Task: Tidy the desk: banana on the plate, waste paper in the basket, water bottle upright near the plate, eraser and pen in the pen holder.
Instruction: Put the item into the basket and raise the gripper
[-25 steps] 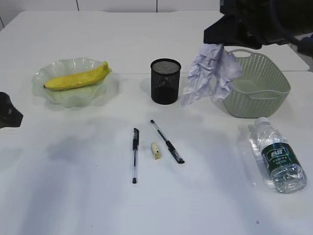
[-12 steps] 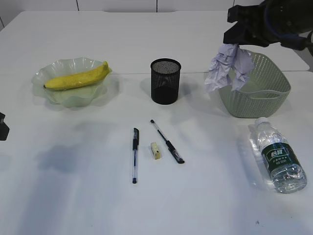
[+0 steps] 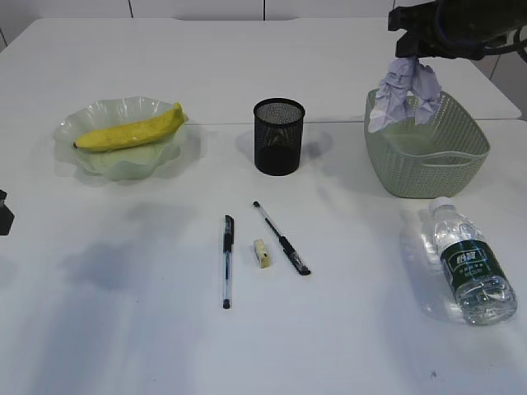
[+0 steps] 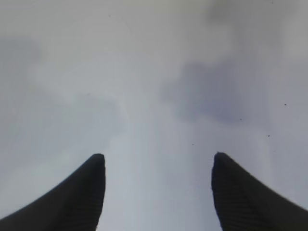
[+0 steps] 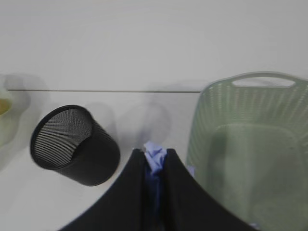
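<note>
So the paper step is what's going on here: the right gripper (image 3: 409, 59) is pinching the paper (image 3: 401, 89) and dangling it over the left-back rim of the basket (image 3: 432, 169), with the lower end of the wad hanging partly inside and partly over the rim, as far as I can tell. In the right wrist view the jaws are clenched tight on a bit of the paper (image 5: 155, 161), with the basket (image 5: 250, 144) off to the right and the holder (image 5: 72, 144) to the left. Next move, I'd guess, is nudging a little further over the basket's middle and then letting go, otherwise the wad could catch the rim and flop out onto the desk (image 3: 123, 329). The left gripper (image 4: 159, 178) is hanging over bare desk with its jaws spread wide, holding nothing. Elsewhere, the banana (image 3: 130, 130) is already lying on the plate (image 3: 70, 152), so that one looks done. The bottle (image 3: 468, 263) is lying on its side in front of the basket, and the two pens (image 3: 227, 259) and the eraser (image 3: 262, 253) are lying on the desk in front of the holder (image 3: 279, 136), untouched.
</note>
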{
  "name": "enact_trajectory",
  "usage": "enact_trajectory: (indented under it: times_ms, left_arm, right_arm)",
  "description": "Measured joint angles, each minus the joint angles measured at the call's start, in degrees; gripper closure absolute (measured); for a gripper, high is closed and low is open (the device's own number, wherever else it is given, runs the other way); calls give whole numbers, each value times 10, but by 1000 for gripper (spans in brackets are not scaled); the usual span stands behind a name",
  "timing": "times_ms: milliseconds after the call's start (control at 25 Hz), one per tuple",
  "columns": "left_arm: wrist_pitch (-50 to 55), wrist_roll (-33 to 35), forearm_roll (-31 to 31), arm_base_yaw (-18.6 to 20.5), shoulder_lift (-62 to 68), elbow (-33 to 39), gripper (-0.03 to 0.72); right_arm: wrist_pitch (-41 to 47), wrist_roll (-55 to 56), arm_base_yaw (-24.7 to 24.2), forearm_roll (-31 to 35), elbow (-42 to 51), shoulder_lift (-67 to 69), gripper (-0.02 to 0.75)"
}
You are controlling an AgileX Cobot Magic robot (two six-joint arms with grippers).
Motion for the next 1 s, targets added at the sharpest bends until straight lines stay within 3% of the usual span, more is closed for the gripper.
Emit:
enact_trajectory:
  times_ms: [480, 1000]
  left_arm:
    - [-1, 0, 1, 0, 0, 0, 204]
    - [-1, 0, 1, 0, -1, 0, 204]
  right_arm:
    - [-12, 81, -20, -136, -50, 75, 692]
    - [-28, 98, -21, -146, -52, 118, 692]
